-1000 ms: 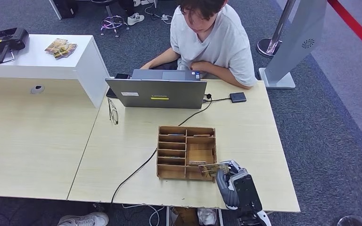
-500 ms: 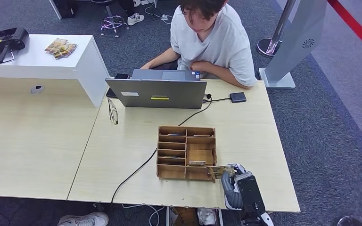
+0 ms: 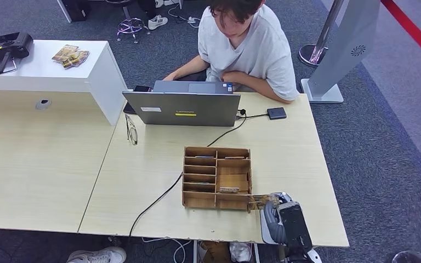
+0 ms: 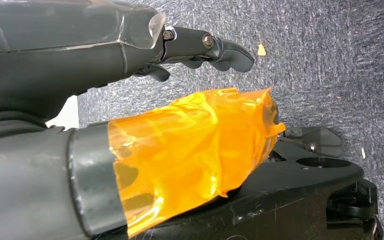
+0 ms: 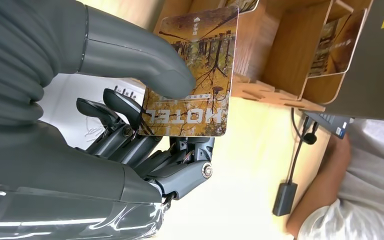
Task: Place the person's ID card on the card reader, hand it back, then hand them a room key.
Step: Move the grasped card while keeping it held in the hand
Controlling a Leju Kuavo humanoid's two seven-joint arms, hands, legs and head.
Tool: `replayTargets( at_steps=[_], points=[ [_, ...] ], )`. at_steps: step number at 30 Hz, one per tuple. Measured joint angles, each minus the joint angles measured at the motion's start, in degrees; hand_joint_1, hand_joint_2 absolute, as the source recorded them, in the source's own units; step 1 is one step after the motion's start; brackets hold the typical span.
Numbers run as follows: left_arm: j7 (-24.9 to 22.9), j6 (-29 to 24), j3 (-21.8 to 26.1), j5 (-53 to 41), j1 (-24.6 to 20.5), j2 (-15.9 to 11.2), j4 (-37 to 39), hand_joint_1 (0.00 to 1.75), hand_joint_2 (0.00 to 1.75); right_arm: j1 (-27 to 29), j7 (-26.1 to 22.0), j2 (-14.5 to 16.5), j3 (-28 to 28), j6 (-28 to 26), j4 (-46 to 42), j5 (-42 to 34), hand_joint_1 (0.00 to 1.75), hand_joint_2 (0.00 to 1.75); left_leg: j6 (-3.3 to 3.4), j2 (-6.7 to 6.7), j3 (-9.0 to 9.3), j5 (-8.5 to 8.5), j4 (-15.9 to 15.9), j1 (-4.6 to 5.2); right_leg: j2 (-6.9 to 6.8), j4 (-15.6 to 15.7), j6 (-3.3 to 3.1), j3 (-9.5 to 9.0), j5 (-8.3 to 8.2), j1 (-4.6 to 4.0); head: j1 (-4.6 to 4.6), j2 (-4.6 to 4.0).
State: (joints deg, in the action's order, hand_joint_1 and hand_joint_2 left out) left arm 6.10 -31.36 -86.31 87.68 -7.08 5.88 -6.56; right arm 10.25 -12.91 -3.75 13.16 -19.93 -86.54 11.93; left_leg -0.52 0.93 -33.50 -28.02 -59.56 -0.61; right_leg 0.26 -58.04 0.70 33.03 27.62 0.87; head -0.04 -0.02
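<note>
Grey right hand, golden tree-patterned room key, brown wooden organizer.

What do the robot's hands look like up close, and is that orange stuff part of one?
The right hand has a grey ribbed cover, a thick smooth grey thumb and darker, jointed metal fingers with visible screws. The left hand is dark grey with black fingers; crinkled translucent orange tape is wrapped around its thumb.

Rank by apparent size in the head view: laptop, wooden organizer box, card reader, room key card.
1. laptop
2. wooden organizer box
3. and 4. card reader and room key card, held by the right hand: too alike to rank.
</note>
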Motion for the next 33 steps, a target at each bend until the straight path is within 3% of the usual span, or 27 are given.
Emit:
replayTargets(
  at_steps=[33],
  points=[
    [0.7,-0.2,0.0,1.1,0.0,0.0,0.0,0.00,0.00,2.6,3.2,-1.4,-3.4,0.9,1.2,3.7,1.75,1.75,-0.01,0.00,-0.02,-0.02,0.0,0.00,0.00,0.0,-0.02,0.02,0.02,0.00,0.00,0.00]
  ],
)
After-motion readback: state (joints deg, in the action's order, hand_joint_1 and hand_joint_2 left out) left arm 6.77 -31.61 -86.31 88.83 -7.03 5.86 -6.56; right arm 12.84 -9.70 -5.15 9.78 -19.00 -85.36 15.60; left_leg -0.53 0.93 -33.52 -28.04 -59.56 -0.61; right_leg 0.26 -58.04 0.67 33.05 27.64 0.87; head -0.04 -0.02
